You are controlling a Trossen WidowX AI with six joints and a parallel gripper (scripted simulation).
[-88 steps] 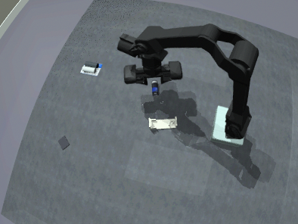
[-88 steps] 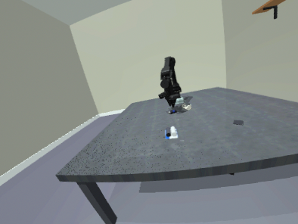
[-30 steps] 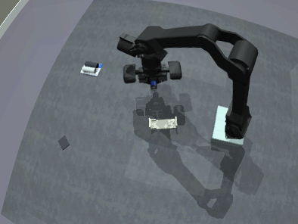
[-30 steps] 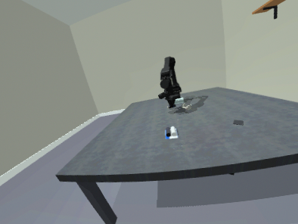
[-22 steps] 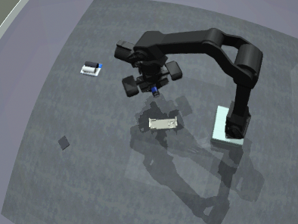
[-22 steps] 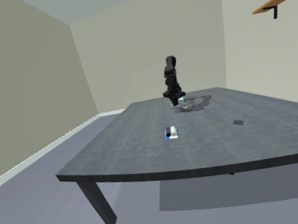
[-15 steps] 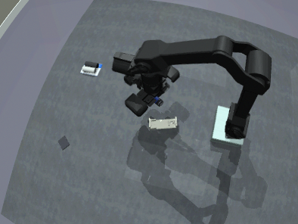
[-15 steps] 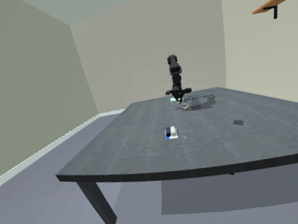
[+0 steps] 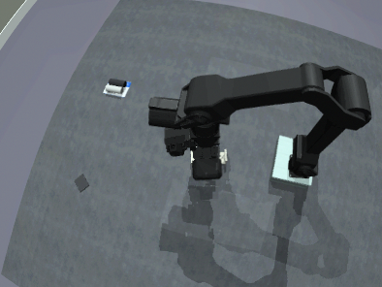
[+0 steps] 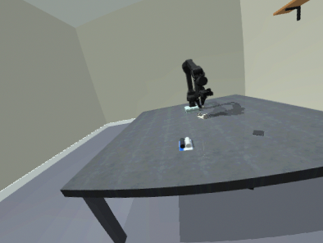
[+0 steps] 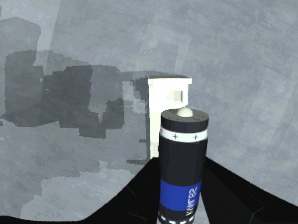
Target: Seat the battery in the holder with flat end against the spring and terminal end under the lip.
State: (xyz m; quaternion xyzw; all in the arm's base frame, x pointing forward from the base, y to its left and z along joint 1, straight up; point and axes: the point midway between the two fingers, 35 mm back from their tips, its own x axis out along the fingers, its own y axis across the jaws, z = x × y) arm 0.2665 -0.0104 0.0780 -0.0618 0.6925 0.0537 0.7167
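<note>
"Looking at the gripper (image 9: 207,167) (image 10: 201,105) (image 11: 178,164), what has it got?"

"The battery (image 11: 181,150). Its fingers are partly closed, one against each side, and the knobbed terminal end sticks out past them. I can make out plus signs on a white band and a blue band lower down."

"And the holder (image 9: 223,156) (image 10: 202,116) (image 11: 154,107)?"

"On the table (image 9: 141,208) (image 10: 143,172) (image 11: 240,50), cream-coloured. From above, the gripper covers its middle and only bits show at either side. In the wrist view the battery overlaps part of it."

"So is it seated?"

"No, it's in the fingers, over the holder. I can't tell how much space lies between them, and the flat end is out of sight, so I can't place it against the spring."

"What else is about?"

"A white tray (image 9: 123,94) (image 10: 188,149) carrying a dark cylinder (image 9: 117,82) (image 10: 182,143) beside a white one, well apart from the holder. There's a dark square (image 9: 81,182) (image 10: 258,133) too, and the arm (image 9: 267,89) (image 10: 188,80) stands on a pale block (image 9: 282,157) (image 10: 189,109)."
</note>
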